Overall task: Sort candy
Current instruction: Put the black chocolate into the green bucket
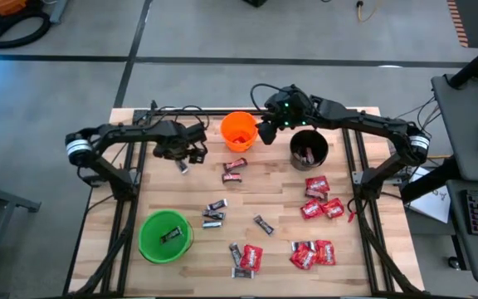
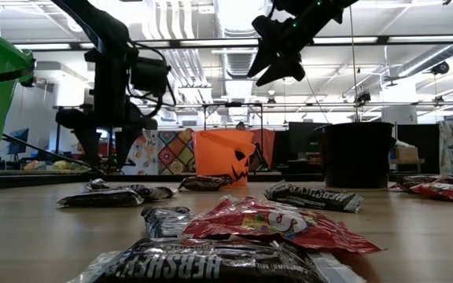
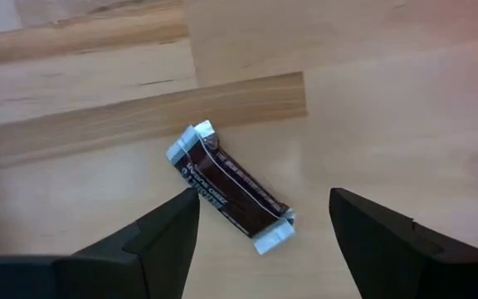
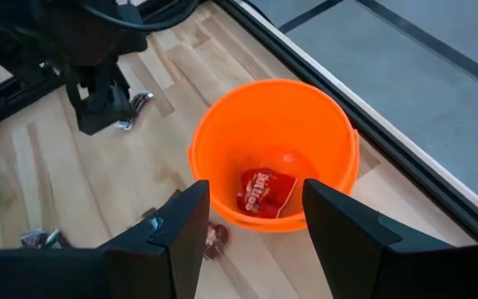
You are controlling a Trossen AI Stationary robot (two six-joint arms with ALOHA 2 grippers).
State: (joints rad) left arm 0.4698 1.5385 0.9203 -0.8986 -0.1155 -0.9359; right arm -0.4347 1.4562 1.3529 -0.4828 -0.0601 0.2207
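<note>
A: Sorting is partly done: a red packet [image 4: 265, 193] lies in the orange cup [image 4: 222, 141], a dark bar in the green cup [image 1: 166, 237], more in the black cup [image 1: 309, 149]. Much candy [image 1: 314, 253] remains scattered on the surface [image 1: 280, 203].

B: The right hand [image 4: 251, 218] hangs above the orange cup, fingers apart, empty. The left wrist view shows the left hand [image 3: 264, 224], spread wide over a dark bar [image 3: 231, 187].

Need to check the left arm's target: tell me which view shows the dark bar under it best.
Left wrist view: the dark bar lies unobstructed between the open left gripper fingers. High view shows only a sliver; low view, hard to single out; right wrist, a glimpse.
</note>
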